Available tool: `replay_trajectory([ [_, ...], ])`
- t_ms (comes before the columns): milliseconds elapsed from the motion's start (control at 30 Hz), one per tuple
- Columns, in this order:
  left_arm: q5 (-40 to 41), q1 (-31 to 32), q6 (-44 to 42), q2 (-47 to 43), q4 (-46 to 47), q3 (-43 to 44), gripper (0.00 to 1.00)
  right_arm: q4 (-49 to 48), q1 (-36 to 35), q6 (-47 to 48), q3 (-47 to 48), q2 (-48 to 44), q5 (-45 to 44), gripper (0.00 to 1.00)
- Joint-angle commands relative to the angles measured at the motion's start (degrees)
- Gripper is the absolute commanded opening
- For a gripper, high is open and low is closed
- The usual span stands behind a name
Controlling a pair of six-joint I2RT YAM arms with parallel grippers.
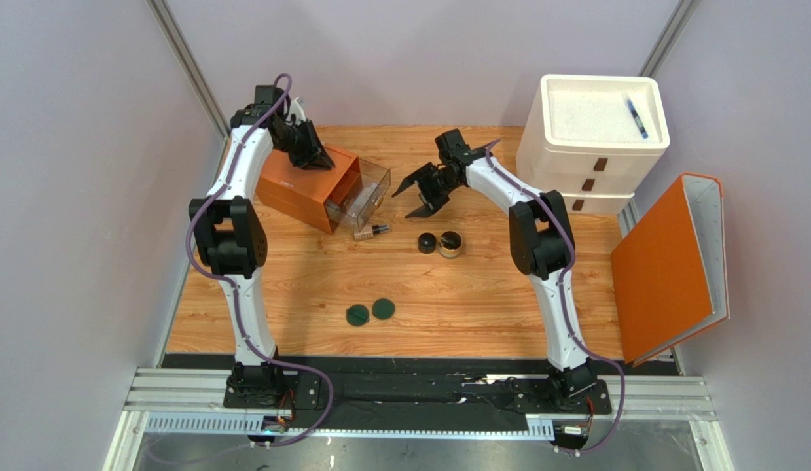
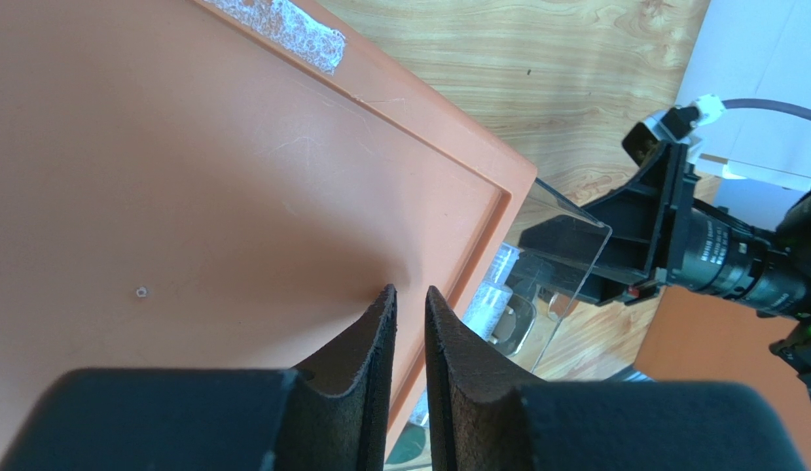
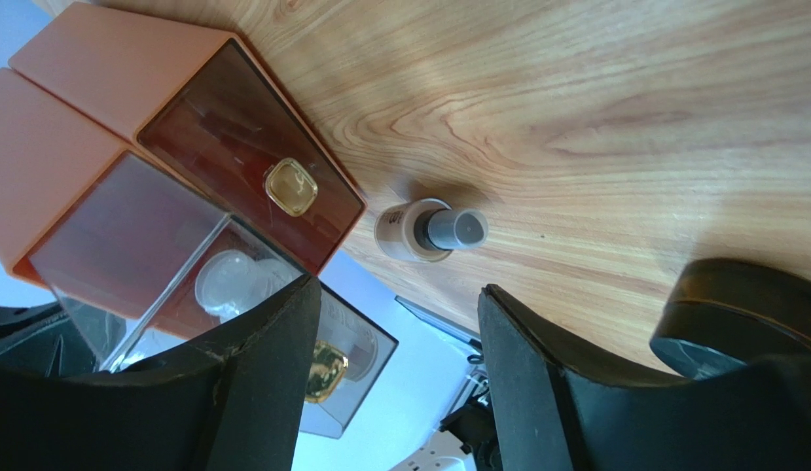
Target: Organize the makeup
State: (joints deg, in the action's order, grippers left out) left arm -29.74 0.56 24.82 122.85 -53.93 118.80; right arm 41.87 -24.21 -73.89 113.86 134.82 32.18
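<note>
One beige bottle (image 1: 371,233) with a dark cap lies on the table just in front of the orange drawer box (image 1: 303,186); it also shows in the right wrist view (image 3: 427,231). The box's clear upper drawer (image 1: 368,192) is pulled out, with pale bottles inside (image 2: 490,302). A black round cap (image 1: 427,242) and a tan jar (image 1: 449,244) stand mid-table. Two dark-green discs (image 1: 357,315) (image 1: 384,308) lie nearer the front. My left gripper (image 2: 409,291) is shut and empty, its tips on the box's top. My right gripper (image 3: 399,289) is open and empty, just right of the drawer.
A white drawer unit (image 1: 591,142) stands at the back right with a blue pen (image 1: 635,116) on top. An orange binder (image 1: 670,265) leans at the right edge. The box's lower drawer is closed.
</note>
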Motion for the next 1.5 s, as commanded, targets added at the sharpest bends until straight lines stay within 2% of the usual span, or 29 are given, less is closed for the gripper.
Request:
replay_trajectory([
  [0, 1.8, -0.2, 0.0, -0.5, -0.9, 1.1, 0.23, 1.3, -1.8, -3.9, 2.3, 1.1, 1.8, 0.64],
  [233, 1.8, -0.2, 0.1, -0.3, -0.7, 0.9, 0.24, 4.0, -4.5, -4.1, 1.6, 2.2, 1.4, 0.57],
  [433, 2.0, -0.2, 0.1, -0.6, -0.6, 0.7, 0.24, 6.9, -6.1, -3.8, 2.1, 4.0, 0.2, 0.55],
  [867, 2.2, -0.2, 0.1, -1.3, -0.8, 0.0, 0.23, 5.1, -6.6, -6.2, 4.2, 7.9, -0.5, 0.52],
  [1033, 2.3, -0.3, 0.1, -1.7, -0.5, -0.9, 0.23, 4.1, -6.1, -5.7, 3.4, 5.6, 0.2, 0.50],
  [1233, 2.4, -0.2, 0.2, -1.7, -0.3, -1.3, 0.23, 3.4, -4.8, -5.3, -2.9, -0.3, -1.8, 0.49],
  [1467, 2.6, -0.2, 0.3, -1.9, -0.3, -1.6, 0.23, -0.1, -1.9, -6.5, -6.0, -0.8, -3.9, 0.50],
])
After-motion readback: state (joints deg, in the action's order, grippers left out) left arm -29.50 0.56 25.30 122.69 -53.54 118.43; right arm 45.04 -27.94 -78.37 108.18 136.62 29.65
